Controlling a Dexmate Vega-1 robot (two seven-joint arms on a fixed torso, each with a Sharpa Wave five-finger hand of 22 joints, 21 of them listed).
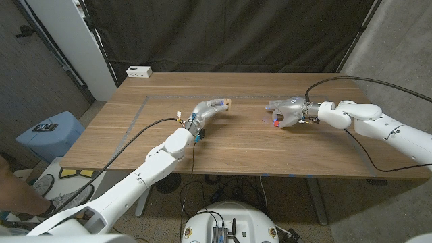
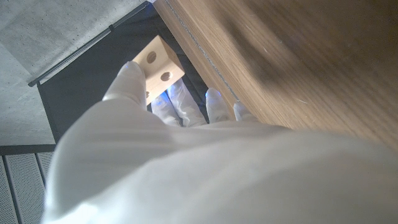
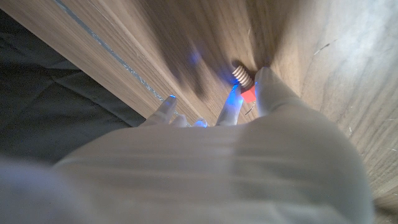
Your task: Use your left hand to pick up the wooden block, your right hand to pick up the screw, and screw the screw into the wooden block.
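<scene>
A pale wooden block with round holes is held in my left hand, thumb on one side and fingers on the other. In the head view the block shows at the tip of my left hand, just above the table near its middle. My right hand hovers low over the table to the right of the block. In the right wrist view a screw with a threaded tan shaft and a red head is between its open thumb and finger, close to the wood.
A white box sits at the table's far left corner. A blue stool stands off the table's left side. Black cables trail from both arms. A dark curtain hangs behind the table.
</scene>
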